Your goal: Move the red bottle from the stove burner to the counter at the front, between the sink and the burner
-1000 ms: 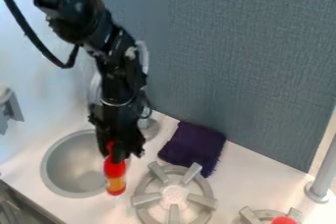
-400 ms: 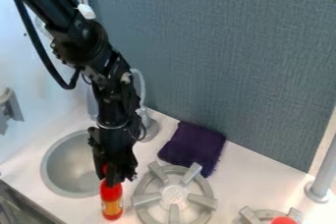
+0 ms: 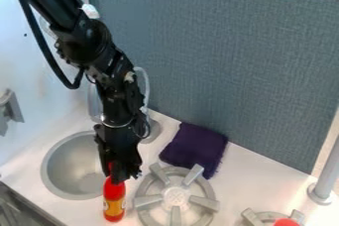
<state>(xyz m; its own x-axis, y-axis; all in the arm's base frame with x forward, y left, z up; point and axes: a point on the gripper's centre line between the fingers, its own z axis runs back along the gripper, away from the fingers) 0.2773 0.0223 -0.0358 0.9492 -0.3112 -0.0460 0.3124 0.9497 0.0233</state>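
Note:
The black gripper (image 3: 119,173) hangs down at the lower left, between the sink and the large burner. It is shut on the top of a red bottle (image 3: 114,201) with a yellow-orange label. The bottle stands upright, just right of the sink's rim, its cap partly hidden by the gripper. A folded dark purple cloth (image 3: 194,149) lies to the right of the gripper, behind the burner.
A grey round sink (image 3: 58,170) is at the left, with a faucet (image 3: 147,121) behind it. A grey stove burner (image 3: 175,196) sits right of the bottle. A smaller burner with a red object (image 3: 286,222) and a grey post (image 3: 324,183) are at the right.
The gripper and the red bottle have moved down, beside the sink's rim. The latest shift is very slight.

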